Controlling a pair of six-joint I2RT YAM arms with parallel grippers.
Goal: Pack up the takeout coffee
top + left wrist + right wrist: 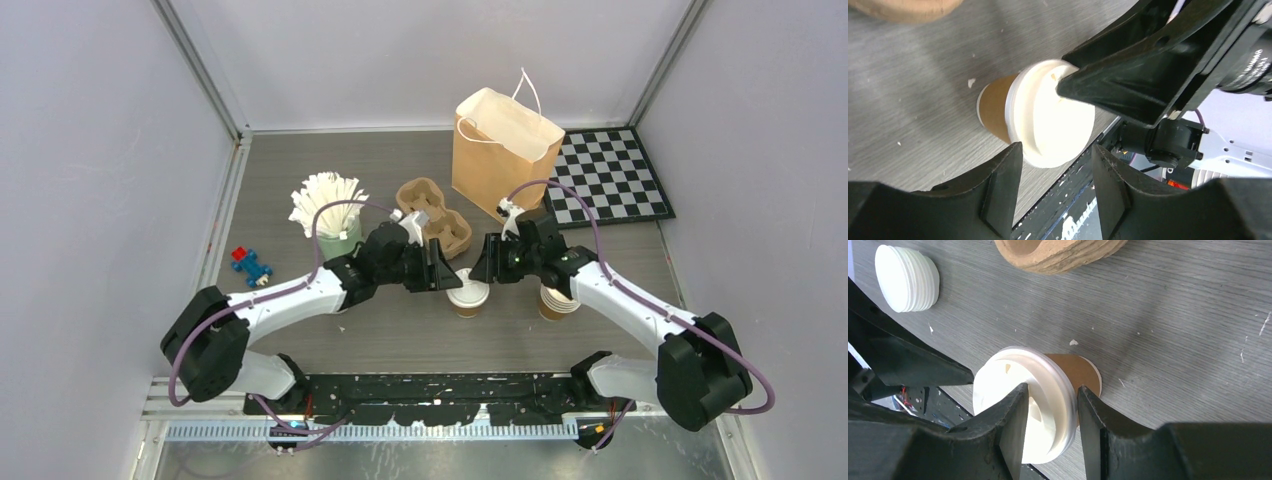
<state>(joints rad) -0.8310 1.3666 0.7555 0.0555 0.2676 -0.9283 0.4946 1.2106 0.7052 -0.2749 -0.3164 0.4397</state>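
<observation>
Two arms meet over one takeout coffee (467,296), which stands upright on the grey wood-grain table (400,335), near the middle and just in front of the carrier. It is a small brown kraft cup under a round white plastic lid with a raised rim.

The left gripper (440,272) sits just to the cup's left with its jaws part open. In its wrist view the lid lies beyond the two fingertips (1000,180), touching neither.

The right gripper (488,262) comes in from the other side with its jaws drawn narrow on the lid's edge. One finger (1013,425) lies across the lid top, the other against the cup wall just under the rim, and the rim fills the gap between them.

Under the right arm stands one stack of lidless brown paper cups (557,302); how many cannot be counted.

One stack of loose white lids (907,277) stands upright, ribbed at the edges.

Left of the arms is one small blue toy (250,266) with a red part. Behind it is one pale green cup (338,240) holding a fan of white strips.

One moulded-pulp cup carrier (432,212) shows two rounded wells.

Farther back stand one brown paper bag (500,160), open-mouthed with white cord handles, and beside it one flat black-and-white checkered board (610,175).
</observation>
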